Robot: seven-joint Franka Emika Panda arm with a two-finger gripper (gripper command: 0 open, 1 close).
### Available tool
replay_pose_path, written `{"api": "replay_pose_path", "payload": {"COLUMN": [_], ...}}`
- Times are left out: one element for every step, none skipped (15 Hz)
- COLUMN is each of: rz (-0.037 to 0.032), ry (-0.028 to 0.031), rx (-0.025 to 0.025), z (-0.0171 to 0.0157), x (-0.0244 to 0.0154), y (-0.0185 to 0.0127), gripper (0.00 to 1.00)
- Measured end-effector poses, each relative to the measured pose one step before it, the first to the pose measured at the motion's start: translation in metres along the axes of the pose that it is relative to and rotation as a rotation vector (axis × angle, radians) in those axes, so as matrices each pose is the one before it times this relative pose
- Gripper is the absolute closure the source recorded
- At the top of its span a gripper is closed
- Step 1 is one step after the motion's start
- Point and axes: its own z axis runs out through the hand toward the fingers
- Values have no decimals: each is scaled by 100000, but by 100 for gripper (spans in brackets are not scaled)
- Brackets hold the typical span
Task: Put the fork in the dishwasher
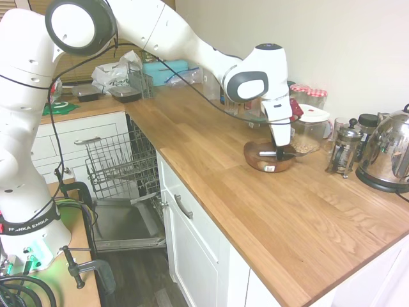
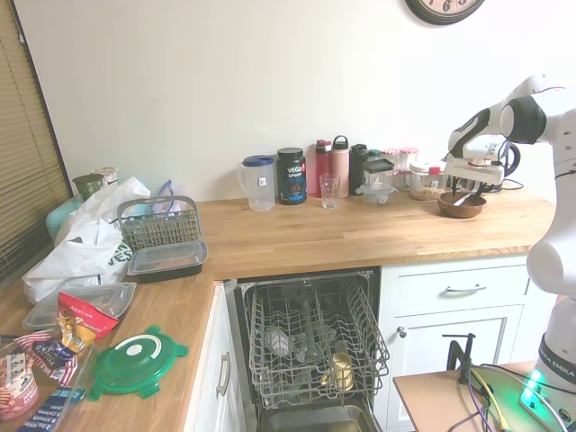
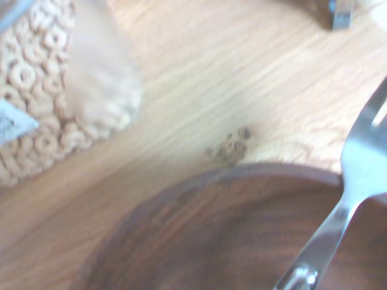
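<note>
Gripper [image 1: 281, 151] is down in the brown bowl [image 1: 268, 157], which sits on the worktop [image 1: 255, 198] toward its back edge, just in front of the cereal jar [image 1: 308, 131] and near the French press [image 1: 342, 148]. Fork [image 3: 344, 199] lies in the bowl: the wrist view shows its silvery neck and tines running up over the bowl's rim, with a pale handle stub showing beside the fingers in the first exterior view. So the fork is right at the fingers, long axis roughly across them and tilted, tines toward the rim. How tight the fingers are on the handle, if closed at all, I cannot tell (too small in both exterior views). Dishwasher [image 2: 310, 346] is well away, under the worktop where the two runs meet at the corner; its door [image 1: 128, 224] is dropped and its rack [image 1: 121, 163] pulled out, with a few items already in it. Judging from this, the grasp is the step in hand; next comes lifting clear of the rim, then a long carry along the worktop to the rack.
</note>
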Motion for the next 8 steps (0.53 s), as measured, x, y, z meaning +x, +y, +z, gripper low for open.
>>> {"api": "replay_pose_path", "payload": {"rz": [-95,4,68,29,-15,-23,-117,-189], "ry": [-493,-405,-232,-162,-108,-42,-29,-35], "rx": [-969,-938,-709,-526,-329,-110,5,12], "z": [336,490,476,387,250,85,7,6], "x": [-71,-45,5,-2,-21,-20,-74,-117], "y": [56,130,128,87,40,10,-38,-59], "gripper": [100,100,100,100,100,100,100,100]}}
